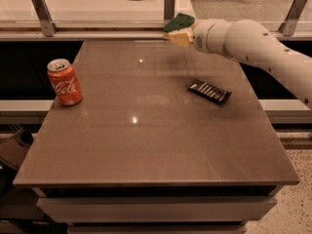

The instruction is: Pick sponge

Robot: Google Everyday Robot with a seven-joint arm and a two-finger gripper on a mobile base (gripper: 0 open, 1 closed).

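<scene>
The dark green sponge is held in the air over the far edge of the table (146, 145). My gripper (178, 34) is at the end of the white arm (248, 43), which reaches in from the right, and it is shut on the sponge. The sponge hangs clear of the table top. The fingers show pale yellow below the sponge.
A red cola can (64, 82) stands upright near the table's left edge. A flat black snack bar wrapper (209, 91) lies right of centre. A rail with metal posts (41, 13) runs behind the far edge.
</scene>
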